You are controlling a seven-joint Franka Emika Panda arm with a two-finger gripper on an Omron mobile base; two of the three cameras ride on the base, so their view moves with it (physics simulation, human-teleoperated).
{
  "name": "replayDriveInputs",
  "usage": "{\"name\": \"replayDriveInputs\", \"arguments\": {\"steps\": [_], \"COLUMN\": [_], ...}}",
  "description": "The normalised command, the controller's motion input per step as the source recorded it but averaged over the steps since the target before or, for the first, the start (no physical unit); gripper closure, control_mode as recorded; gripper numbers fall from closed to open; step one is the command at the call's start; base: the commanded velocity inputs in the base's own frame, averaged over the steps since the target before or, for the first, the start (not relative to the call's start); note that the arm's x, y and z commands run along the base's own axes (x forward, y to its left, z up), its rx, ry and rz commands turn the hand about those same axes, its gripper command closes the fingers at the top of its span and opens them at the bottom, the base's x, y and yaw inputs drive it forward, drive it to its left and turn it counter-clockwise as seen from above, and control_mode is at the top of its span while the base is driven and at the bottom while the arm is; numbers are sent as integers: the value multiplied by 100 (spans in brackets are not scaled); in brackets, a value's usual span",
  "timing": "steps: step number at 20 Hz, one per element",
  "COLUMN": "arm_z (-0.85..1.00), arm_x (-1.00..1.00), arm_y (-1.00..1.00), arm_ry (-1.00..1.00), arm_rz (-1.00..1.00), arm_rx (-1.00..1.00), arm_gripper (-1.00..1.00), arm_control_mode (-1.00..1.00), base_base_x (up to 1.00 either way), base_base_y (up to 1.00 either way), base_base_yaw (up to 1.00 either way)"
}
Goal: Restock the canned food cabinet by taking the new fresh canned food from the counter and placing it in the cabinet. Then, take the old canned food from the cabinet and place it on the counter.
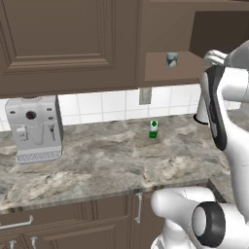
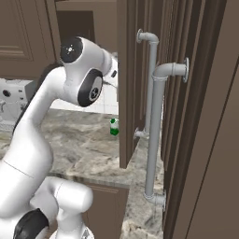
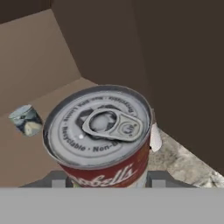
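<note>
Old canned food [image 3: 98, 135], red-labelled with a pull-tab lid: clamped between the jaws of the gripper [image 3: 105, 181] at mid-body, just off the front of the cabinet [image 1: 170, 73] shelf, above the counter [image 1: 107, 155]. Likely rigid, moderately heavy, smooth-sided and slip-prone; best held across the straight wall below the rim. New fresh canned food [image 3: 26, 120]: upright on the shelf.
</note>
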Motion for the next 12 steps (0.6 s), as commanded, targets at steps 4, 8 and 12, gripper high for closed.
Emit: {"name": "replayDriveInputs", "arguments": {"steps": [4,8,12], "arm_z": [22,16,-2], "arm_x": [-100,-100,-70], "arm_y": [87,80,50], "arm_ry": [-8,6,33], "arm_rz": [10,15,23], "arm_rx": [-3,-5,-2], "arm_gripper": [100,100,100], "arm_control_mode": [-100,-100,-100], "base_base_x": [0,0,0], "base_base_y": [0,0,0], "base_base_yaw": [0,0,0]}}
